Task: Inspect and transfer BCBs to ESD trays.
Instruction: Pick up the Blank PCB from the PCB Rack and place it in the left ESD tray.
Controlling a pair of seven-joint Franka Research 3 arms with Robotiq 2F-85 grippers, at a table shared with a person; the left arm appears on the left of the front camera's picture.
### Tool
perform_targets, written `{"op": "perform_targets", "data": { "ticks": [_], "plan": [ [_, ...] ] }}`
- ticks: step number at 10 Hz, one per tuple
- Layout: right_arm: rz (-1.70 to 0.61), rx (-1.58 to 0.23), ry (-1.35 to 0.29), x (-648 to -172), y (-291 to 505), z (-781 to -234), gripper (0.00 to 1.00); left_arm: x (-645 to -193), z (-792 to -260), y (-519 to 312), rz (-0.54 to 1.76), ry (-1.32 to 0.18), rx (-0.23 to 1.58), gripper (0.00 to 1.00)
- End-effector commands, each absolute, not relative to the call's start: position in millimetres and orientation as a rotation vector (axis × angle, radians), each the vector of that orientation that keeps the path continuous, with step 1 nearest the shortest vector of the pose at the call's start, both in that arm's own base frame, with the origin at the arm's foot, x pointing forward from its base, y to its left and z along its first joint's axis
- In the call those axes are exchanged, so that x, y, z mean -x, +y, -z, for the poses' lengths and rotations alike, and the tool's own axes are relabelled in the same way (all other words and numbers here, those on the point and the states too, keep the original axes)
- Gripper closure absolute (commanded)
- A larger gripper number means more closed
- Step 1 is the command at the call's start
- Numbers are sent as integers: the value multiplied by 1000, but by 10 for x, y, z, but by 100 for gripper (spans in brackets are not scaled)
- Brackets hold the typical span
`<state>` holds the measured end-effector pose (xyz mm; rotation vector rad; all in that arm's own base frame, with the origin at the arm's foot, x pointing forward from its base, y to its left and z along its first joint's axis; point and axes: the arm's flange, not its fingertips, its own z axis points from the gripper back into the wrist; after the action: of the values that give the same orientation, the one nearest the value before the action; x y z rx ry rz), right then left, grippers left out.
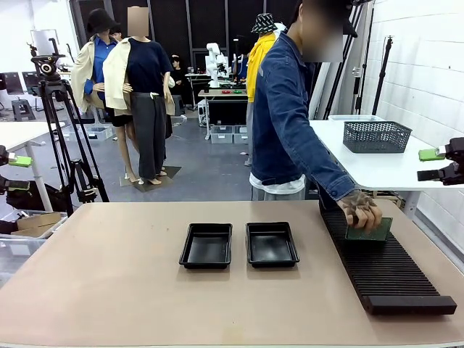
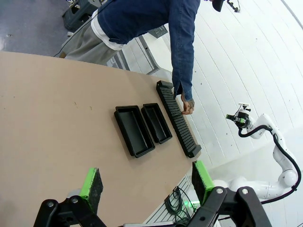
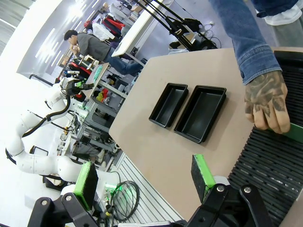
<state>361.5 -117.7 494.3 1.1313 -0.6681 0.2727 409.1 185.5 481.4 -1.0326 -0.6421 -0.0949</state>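
Observation:
Two empty black ESD trays (image 1: 206, 245) (image 1: 270, 243) lie side by side mid-table; they also show in the wrist views as trays (image 2: 134, 130) (image 2: 156, 122) and trays (image 3: 169, 105) (image 3: 200, 113). A person's hand (image 1: 360, 210) holds a green BCB (image 1: 370, 230) upright in the long black ribbed rack (image 1: 380, 261); the right wrist view catches that BCB (image 3: 296, 132) under the hand (image 3: 265, 104). My left gripper (image 2: 147, 182) hangs open high over the table's left side, empty. My right gripper (image 3: 144, 179) is open and empty near the rack's end, also at the picture's right edge (image 1: 433, 164).
A dark mesh basket (image 1: 377, 136) stands on the white table behind the person. A camera tripod (image 1: 61, 130) is off the table's left. The tabletop (image 1: 109, 275) around the trays is bare brown board.

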Motion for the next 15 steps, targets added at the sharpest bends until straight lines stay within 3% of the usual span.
{"op": "perform_targets", "data": {
  "ticks": [1,15],
  "plan": [
    [-273,-1143,-669,-3613,-1178,-4936,0,-4066,-4811,1852,96,-640,1033,0],
    [-273,-1143,-669,-3613,-1178,-4936,0,-4066,-4811,1852,96,-640,1033,0]
  ]
}}
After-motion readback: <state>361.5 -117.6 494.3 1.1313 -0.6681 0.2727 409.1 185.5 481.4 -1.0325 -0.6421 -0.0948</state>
